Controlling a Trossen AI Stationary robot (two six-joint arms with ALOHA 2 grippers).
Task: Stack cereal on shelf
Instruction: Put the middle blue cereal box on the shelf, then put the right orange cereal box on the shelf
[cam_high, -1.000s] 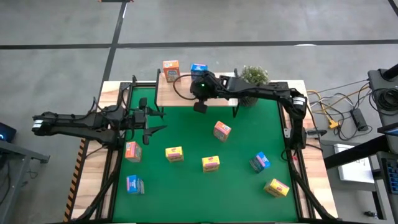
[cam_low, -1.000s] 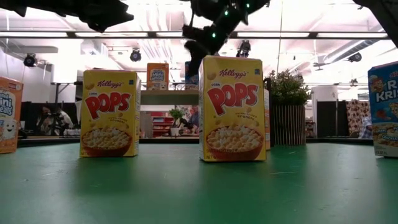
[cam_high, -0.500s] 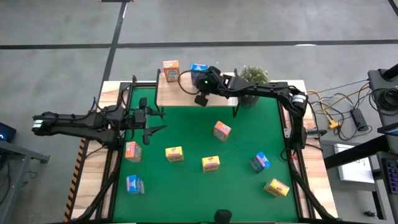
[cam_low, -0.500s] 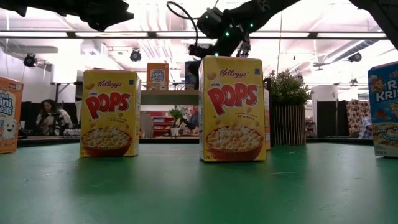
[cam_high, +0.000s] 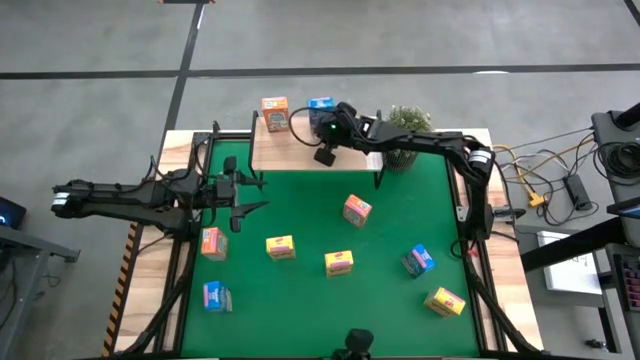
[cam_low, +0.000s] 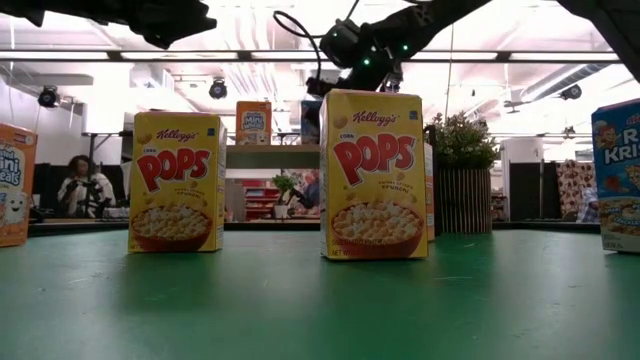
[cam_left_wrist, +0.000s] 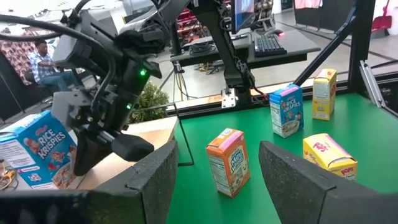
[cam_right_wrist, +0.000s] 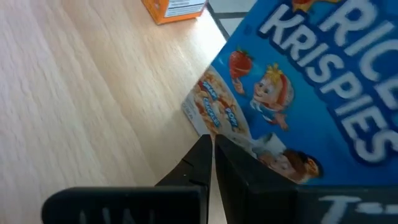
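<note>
Reaching arm: the right arm stretches over the shelf (cam_high: 300, 148), and its fingers (cam_right_wrist: 208, 163) are pressed together with nothing between them, just beside the blue box on the shelf (cam_high: 320, 107).
Waiting arm: the left gripper (cam_high: 245, 192) hangs near the shelf's left end, over the green mat (cam_high: 310, 290); its fingers (cam_left_wrist: 158, 177) are spread apart and empty.
Shelf: a pale wood board on thin black legs at the far edge of the table (cam_high: 505, 275).
Boxes on the shelf: an orange box (cam_high: 275, 112) and the blue box stand near its back edge, close together but apart.
Boxes in front of the shelf: an orange-pink box (cam_high: 356, 210) is nearest it. Farther out stand two yellow boxes (cam_high: 280, 247) (cam_high: 339, 263), one more orange-pink box (cam_high: 212, 243), two blue boxes (cam_high: 217, 297) (cam_high: 418, 260) and a third yellow box (cam_high: 444, 301).
Plant: a small green plant (cam_high: 408, 122) stands just beside the shelf's right end.
Room behind the shelf: a person (cam_low: 80, 185) sits far off.
</note>
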